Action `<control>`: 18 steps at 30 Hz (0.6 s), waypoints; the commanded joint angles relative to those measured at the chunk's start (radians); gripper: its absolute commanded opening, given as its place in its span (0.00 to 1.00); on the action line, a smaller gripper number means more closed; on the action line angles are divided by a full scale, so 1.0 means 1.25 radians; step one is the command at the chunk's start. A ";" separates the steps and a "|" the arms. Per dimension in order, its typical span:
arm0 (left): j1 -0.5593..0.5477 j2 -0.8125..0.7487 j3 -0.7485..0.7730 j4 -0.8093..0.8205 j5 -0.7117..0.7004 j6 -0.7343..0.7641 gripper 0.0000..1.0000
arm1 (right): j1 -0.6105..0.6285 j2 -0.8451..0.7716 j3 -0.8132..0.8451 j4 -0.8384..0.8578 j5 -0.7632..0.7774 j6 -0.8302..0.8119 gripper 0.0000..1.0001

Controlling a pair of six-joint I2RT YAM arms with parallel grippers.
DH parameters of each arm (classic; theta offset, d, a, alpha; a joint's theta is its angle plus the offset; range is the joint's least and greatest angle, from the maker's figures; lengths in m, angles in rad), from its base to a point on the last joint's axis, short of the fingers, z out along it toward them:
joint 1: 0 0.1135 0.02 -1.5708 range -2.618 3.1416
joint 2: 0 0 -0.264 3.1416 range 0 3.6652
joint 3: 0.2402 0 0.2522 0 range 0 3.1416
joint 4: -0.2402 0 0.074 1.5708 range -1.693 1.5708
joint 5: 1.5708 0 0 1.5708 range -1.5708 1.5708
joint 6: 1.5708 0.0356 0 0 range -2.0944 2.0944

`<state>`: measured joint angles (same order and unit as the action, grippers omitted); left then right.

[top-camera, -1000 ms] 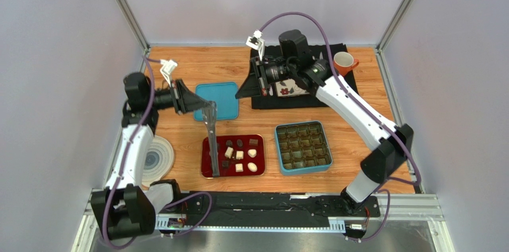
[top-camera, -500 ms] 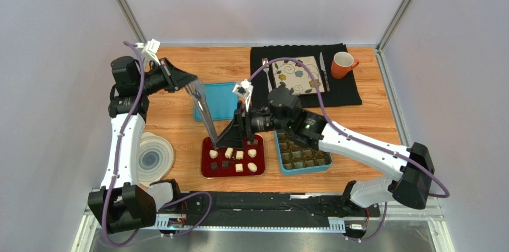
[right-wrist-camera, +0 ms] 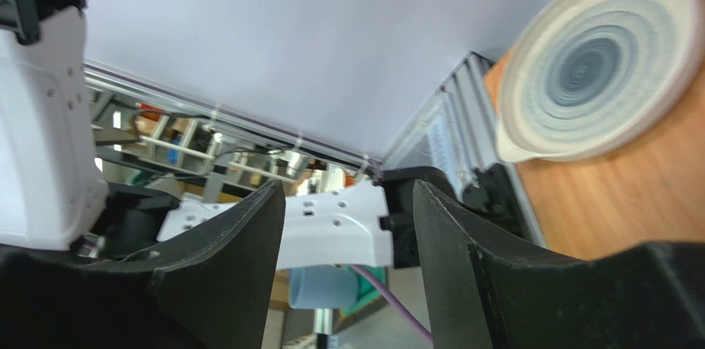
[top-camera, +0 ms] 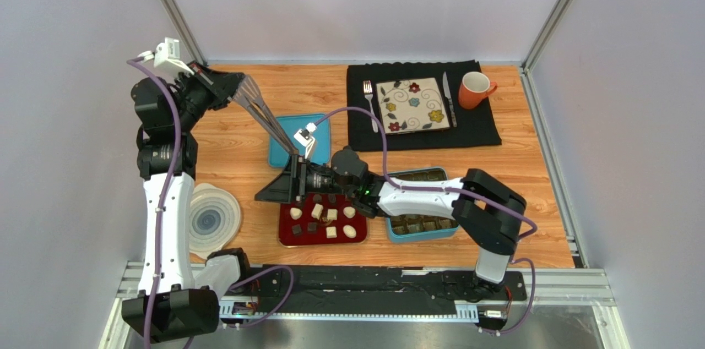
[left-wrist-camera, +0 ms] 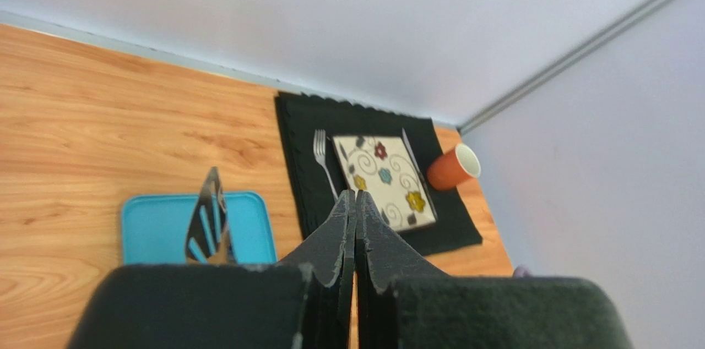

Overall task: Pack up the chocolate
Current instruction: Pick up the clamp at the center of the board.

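The chocolate point(top-camera: 332, 215), white and dark bite-sized pieces, lies on a dark red tray point(top-camera: 287, 237) at the front centre. My right gripper point(top-camera: 263, 195) points left, high over the tray's far left corner. It hides some pieces, and its fingers stand open with nothing between them point(right-wrist-camera: 347, 192). A teal compartment box point(top-camera: 424, 223) sits right of the tray, partly under the right arm. My left gripper point(top-camera: 245, 85) is raised at the back left, shut point(left-wrist-camera: 356, 198) on slotted metal tongs point(top-camera: 273, 122) that slant down over the teal lid point(top-camera: 308, 136). The tongs' tip point(left-wrist-camera: 207, 225) shows beside the left finger.
A black mat point(top-camera: 488, 130) at the back right carries a flower-patterned square plate point(top-camera: 413, 105), a fork point(top-camera: 370, 101), a knife point(top-camera: 448, 100) and an orange mug point(top-camera: 476, 88). A white ringed plate point(top-camera: 213, 218) lies left of the tray, close to the left arm.
The left arm swung up and back to the left, lifting the tongs off the tray. The right gripper came from the back mat to the tray's left end and opened.
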<state>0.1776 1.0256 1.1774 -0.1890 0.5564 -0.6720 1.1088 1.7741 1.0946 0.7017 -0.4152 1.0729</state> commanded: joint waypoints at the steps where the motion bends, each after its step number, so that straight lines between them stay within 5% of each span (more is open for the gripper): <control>1: 0.003 -0.026 0.012 0.055 -0.137 -0.049 0.00 | 0.031 0.051 0.048 0.229 0.120 0.147 0.62; 6: 0.004 -0.039 -0.008 0.071 -0.141 -0.086 0.00 | 0.018 0.143 0.008 0.511 0.283 0.316 0.67; 8: 0.002 -0.058 -0.035 0.080 -0.140 -0.105 0.00 | 0.011 0.200 0.024 0.586 0.330 0.348 0.76; 18: 0.003 -0.079 -0.029 0.065 -0.129 -0.135 0.00 | 0.006 0.298 0.112 0.575 0.455 0.348 0.86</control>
<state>0.1776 0.9478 1.1172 -0.1368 0.3859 -0.7952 1.1042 2.1387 1.1839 1.2453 0.0120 1.4940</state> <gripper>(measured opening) 0.007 0.858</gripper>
